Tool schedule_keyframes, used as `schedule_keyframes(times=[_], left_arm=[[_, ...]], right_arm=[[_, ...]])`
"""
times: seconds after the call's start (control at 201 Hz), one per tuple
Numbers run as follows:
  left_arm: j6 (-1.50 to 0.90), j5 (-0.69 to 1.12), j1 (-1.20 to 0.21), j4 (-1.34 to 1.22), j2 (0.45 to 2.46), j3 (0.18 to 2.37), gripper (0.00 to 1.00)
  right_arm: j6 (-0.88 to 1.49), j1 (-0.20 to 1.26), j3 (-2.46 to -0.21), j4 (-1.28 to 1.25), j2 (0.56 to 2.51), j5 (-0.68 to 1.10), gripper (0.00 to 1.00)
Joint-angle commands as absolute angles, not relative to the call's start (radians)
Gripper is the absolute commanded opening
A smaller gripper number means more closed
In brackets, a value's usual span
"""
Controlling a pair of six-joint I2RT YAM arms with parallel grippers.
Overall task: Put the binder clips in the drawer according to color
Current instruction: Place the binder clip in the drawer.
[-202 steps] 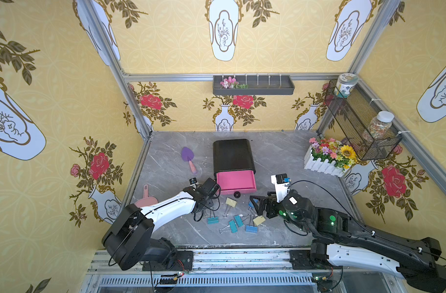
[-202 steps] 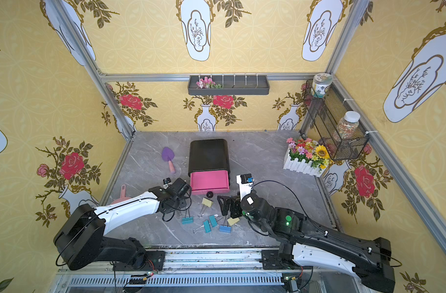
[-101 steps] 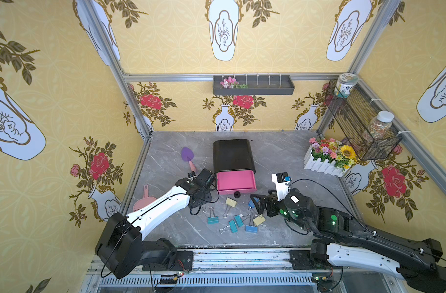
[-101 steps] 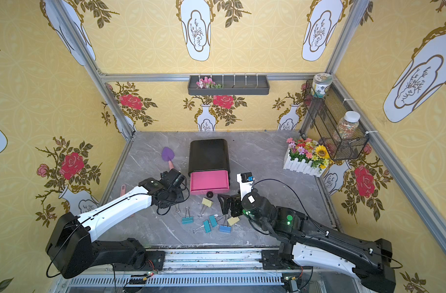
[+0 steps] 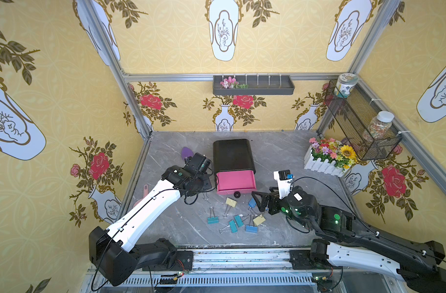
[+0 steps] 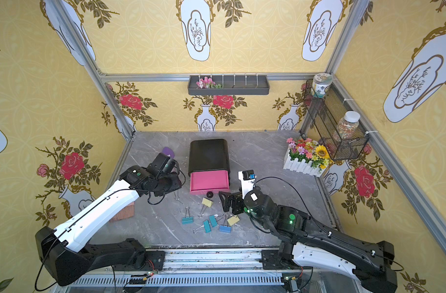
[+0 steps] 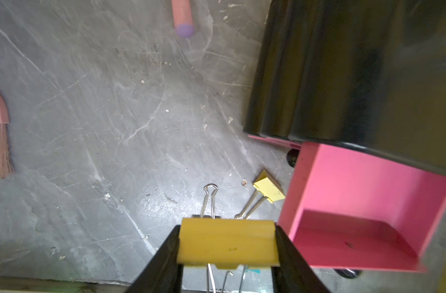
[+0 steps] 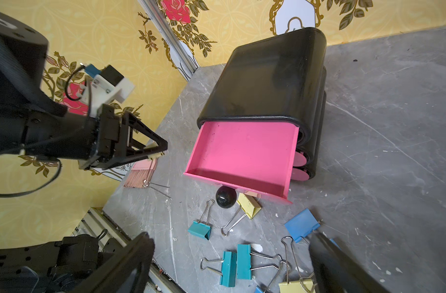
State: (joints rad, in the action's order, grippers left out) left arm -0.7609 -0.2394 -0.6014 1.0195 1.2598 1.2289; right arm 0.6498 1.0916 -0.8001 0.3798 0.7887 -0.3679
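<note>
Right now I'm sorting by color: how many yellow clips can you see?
3 yellow clips: one in the left gripper, one by the drawer knob, one near the right gripper.

The left fingers (image 7: 163, 258), closed on a yellow binder clip (image 7: 227, 243), have risen higher above the counter (image 7: 90, 126) and drawn a little toward the back. The loose clips (image 5: 238, 220) are now further from the fingers than a second ago, and the open pink drawer (image 7: 356, 197) lies just beside them.
</note>
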Motion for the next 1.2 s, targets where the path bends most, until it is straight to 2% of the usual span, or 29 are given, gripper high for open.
schedule_keyframes(times=[0.0,0.309,0.642,1.001,1.195], left_arm=[[-0.729,-0.181,-0.6,1.09,1.288,1.32,0.08],[-0.693,-0.086,-0.6,1.052,1.438,1.633,0.1],[-0.701,-0.038,-0.619,0.959,1.521,1.678,0.09],[-0.703,-0.203,-0.718,0.881,1.62,1.717,0.07],[-0.692,-0.289,-0.756,0.827,1.63,1.66,0.06]], right_arm=[[0.635,1.087,-0.81,0.381,0.781,-0.371,0.99],[0.637,1.083,-0.808,0.402,0.757,-0.362,0.99],[0.623,1.074,-0.816,0.459,0.703,-0.397,0.99],[0.633,1.069,-0.806,0.481,0.672,-0.401,0.98],[0.639,1.07,-0.803,0.511,0.639,-0.417,0.98]])
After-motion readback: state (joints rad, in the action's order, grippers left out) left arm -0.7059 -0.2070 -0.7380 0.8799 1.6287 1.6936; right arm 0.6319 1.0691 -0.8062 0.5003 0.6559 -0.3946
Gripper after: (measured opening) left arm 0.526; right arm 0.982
